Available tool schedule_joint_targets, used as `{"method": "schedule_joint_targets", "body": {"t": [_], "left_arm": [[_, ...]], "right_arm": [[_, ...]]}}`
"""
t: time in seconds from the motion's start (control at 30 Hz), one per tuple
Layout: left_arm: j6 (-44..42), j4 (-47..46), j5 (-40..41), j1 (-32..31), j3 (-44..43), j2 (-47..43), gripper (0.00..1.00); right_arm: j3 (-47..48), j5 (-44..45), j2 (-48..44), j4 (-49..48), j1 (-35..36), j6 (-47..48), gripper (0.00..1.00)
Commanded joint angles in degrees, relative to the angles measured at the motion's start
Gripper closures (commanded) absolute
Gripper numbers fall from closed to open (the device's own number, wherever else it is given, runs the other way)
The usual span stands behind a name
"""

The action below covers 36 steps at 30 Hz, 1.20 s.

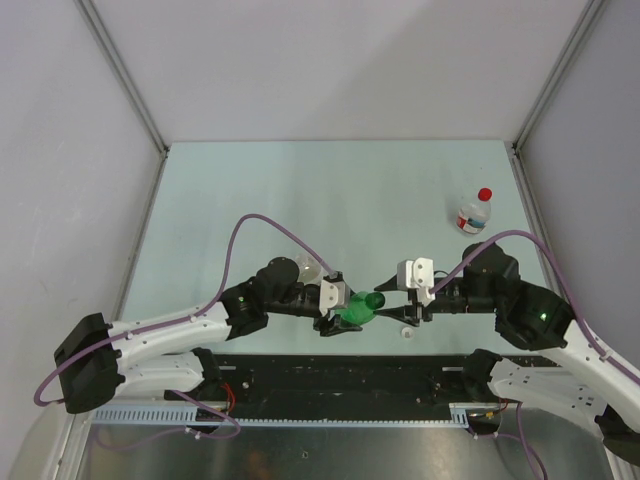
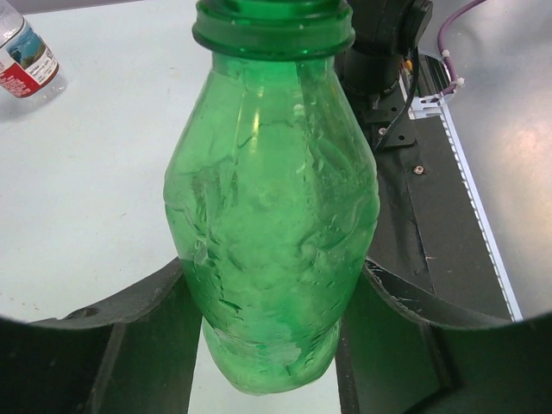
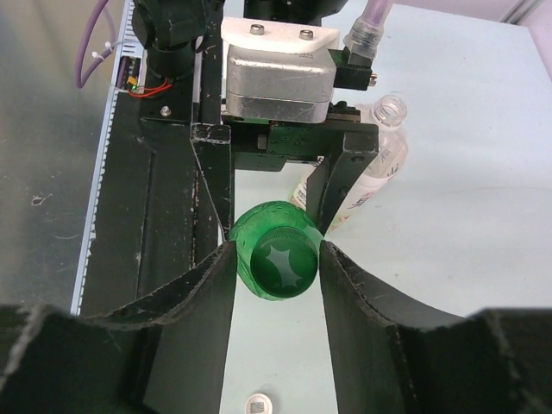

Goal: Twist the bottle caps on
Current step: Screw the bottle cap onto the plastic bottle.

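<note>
While pale surface (image 1: 300,190) is lying under both arms, left hand (image 2: 272,280) is clamping green plastic bottle (image 2: 267,198) around body, neck pointing at right hand (image 3: 278,252). That hand is closing on small green screw cap (image 3: 278,269) at bottle neck. Far right, small clear bottle (image 1: 469,216) is sitting, wearing red cap (image 1: 485,194). Beside hands, white round cap (image 1: 407,333) is lying on surface.
</note>
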State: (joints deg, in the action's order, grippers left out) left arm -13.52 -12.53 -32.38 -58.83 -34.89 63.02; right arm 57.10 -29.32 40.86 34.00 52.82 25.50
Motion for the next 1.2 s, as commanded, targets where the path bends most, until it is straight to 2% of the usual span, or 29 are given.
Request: {"method": "schedule_joint_targets", "body": {"t": [0.0, 0.23, 0.4, 0.53, 0.87, 1.17], "left_arm": [[0.1, -1.6, -1.9, 0.4, -1.5, -0.9, 1.0], [0.1, -1.5, -2.2, 0.4, -1.5, -1.0, 1.0], [-0.1, -1.5, -2.1, 0.4, -1.7, -1.3, 1.0], [-2.7, -1.5, -0.8, 0.4, -1.7, -2.5, 1.0], [-9.0, 2.7, 1.9, 0.4, -5.1, -4.4, 1.0], [-4.0, 6.0, 0.5, 0.4, -10.3, -0.2, 1.0]], "right_arm": [[0.4, 0.6, 0.1, -0.9, 0.4, -0.3, 0.53], [0.5, 1.4, 0.4, -0.7, 0.7, -0.4, 0.56], [0.4, 2.2, 0.2, -1.2, 0.9, -1.7, 0.69], [0.5, 1.9, 0.2, -1.2, 0.9, -4.5, 0.74], [0.5, 3.4, 0.8, 3.2, 1.0, -11.7, 0.77], [0.4, 1.6, 3.5, 2.8, 1.8, -11.2, 0.78]]}}
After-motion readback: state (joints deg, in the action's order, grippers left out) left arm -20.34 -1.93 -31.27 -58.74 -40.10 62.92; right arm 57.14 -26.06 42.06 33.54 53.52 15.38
